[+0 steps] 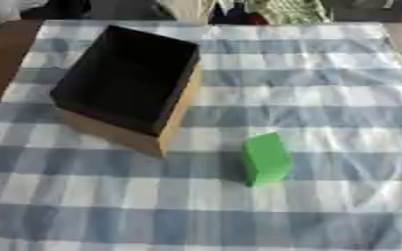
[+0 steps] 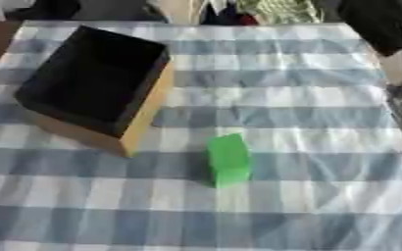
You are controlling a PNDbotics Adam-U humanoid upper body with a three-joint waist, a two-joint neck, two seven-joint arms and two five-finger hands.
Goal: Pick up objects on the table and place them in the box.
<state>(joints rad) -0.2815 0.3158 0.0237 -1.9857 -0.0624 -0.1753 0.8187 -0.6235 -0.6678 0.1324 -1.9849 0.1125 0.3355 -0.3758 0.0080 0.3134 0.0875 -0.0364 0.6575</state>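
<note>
Checked cloth (image 1: 324,98); green block (image 1: 265,158) beside box (image 1: 174,115)

I see a table (image 1: 0,54) covered by a blue-and-white checked cloth (image 1: 307,88). On the cloth sit an open box (image 1: 127,83) with a dark inside, at left, and a green block (image 1: 265,158) near its right.

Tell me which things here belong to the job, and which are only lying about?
For the job:
- green block, on the cloth
- box, open, dark inside

Only lying about:
- checked tablecloth
- clutter beyond the far table edge

Neither hand shows clearly.
</note>
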